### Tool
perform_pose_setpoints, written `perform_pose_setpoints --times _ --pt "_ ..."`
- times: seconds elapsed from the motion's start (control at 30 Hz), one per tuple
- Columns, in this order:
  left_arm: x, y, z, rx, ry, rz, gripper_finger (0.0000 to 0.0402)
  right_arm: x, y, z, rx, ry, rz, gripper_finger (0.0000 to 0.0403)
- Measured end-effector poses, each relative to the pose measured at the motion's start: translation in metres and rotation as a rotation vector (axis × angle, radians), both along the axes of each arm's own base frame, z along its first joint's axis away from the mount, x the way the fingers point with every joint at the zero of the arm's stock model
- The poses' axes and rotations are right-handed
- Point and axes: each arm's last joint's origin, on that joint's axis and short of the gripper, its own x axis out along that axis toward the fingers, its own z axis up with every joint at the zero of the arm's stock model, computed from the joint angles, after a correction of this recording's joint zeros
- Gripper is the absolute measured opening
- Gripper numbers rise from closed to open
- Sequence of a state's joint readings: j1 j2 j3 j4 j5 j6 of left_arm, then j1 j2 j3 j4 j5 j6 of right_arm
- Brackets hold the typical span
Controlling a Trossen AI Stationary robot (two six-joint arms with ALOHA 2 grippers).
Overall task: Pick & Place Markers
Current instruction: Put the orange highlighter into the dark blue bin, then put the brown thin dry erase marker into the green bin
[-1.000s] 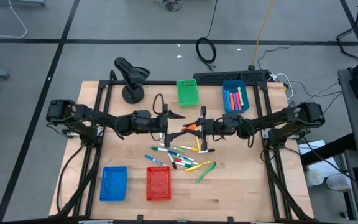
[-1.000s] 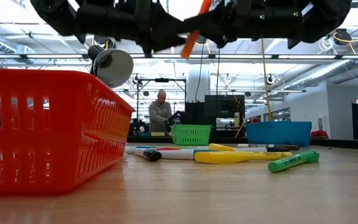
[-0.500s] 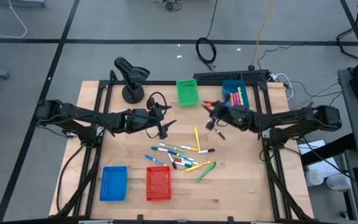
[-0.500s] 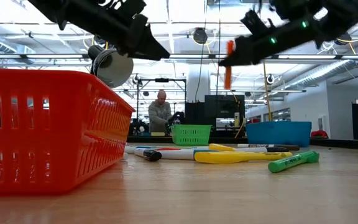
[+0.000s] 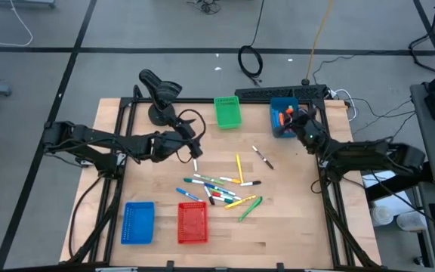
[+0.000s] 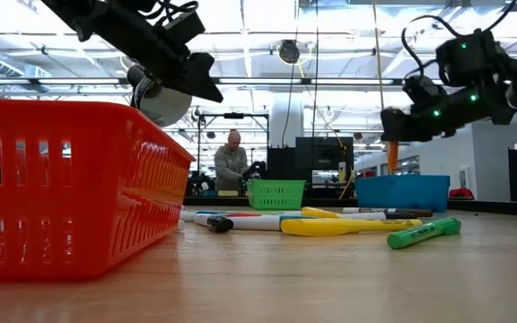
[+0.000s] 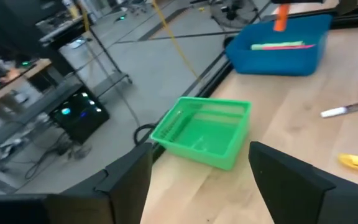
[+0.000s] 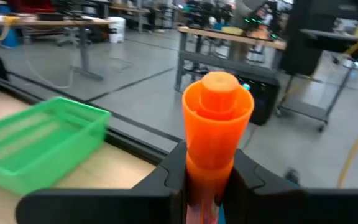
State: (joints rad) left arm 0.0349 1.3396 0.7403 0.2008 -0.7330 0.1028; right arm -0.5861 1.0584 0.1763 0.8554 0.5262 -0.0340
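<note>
Several coloured markers [image 5: 219, 189] lie loose in a pile on the middle of the table [image 5: 293, 204]; the low view shows them [image 6: 330, 222] flat on the wood. My right gripper [image 5: 287, 117] hovers over the far blue basket [image 5: 284, 130], shut on an orange marker [image 6: 391, 154]. A few markers [image 7: 284, 45] lie inside that basket. My left gripper [image 5: 194, 149] is open and holds nothing, raised left of the table's middle, near the green basket [image 7: 204, 134]. My right gripper [image 8: 210, 168] pinches the orange marker's barrel [image 8: 211, 146] between its two fingers, with the wide orange end [image 8: 217, 99] sticking out past them. The marker is lifted clear and hangs about upright below the fingers, just above the blue basket's rim [image 6: 402, 179].
A green basket [image 5: 227, 112] sits at the far edge. A blue basket [image 5: 138, 221] and a red basket [image 5: 192, 223] sit near the front edge. A black stand [image 5: 157, 94] is at the far left. One dark marker [image 5: 261, 157] lies alone. A person [image 6: 232, 161] is in the background.
My right gripper carried the orange marker from the table's middle toward the far right, ending above the blue basket; the marker went from slanted to about upright. My left gripper drew back a little toward the left.
</note>
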Motion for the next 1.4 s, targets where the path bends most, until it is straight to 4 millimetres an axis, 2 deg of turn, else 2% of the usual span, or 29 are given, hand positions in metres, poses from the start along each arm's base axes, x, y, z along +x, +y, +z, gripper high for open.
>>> perform_pose_setpoints --times 0.17,0.37,0.53,0.67,0.97,1.1,1.2,1.33,1.4 --pt "-0.001 0.002 0.0 -0.002 -0.001 0.016 0.0257 -0.009 -0.005 -0.006 0.022 -0.005 -0.056 0.0048" --pt "0.0 0.002 0.0 -0.013 -0.006 0.004 0.0255 -0.012 -0.007 -0.007 0.055 -0.068 -0.083 0.0119" --pt "-0.001 0.002 -0.001 -0.023 -0.005 0.008 0.0263 -0.012 -0.007 -0.008 0.057 -0.072 -0.083 0.0154" --pt "-0.001 0.001 -0.001 -0.026 -0.006 0.009 0.0261 -0.012 -0.007 -0.008 0.057 -0.072 -0.08 0.0164" --pt "-0.001 0.001 -0.001 -0.027 -0.006 0.007 0.0246 -0.012 -0.007 -0.008 0.071 -0.097 -0.063 0.0157" --pt "-0.001 0.001 -0.001 -0.027 -0.006 0.007 0.0249 -0.008 -0.005 -0.004 0.069 -0.129 0.074 0.0159" --pt "-0.001 0.001 -0.001 -0.027 -0.006 0.007 0.0254 0.0 0.0 0.001 0.039 -0.13 0.351 0.0159" --pt "-0.001 0.001 -0.001 -0.026 -0.006 0.007 0.0261 0.025 0.014 0.019 0.051 -0.147 0.644 0.0156" --pt "-0.001 0.001 -0.001 -0.027 -0.006 0.007 0.0263 0.042 0.023 0.027 0.091 -0.055 0.721 0.0156"
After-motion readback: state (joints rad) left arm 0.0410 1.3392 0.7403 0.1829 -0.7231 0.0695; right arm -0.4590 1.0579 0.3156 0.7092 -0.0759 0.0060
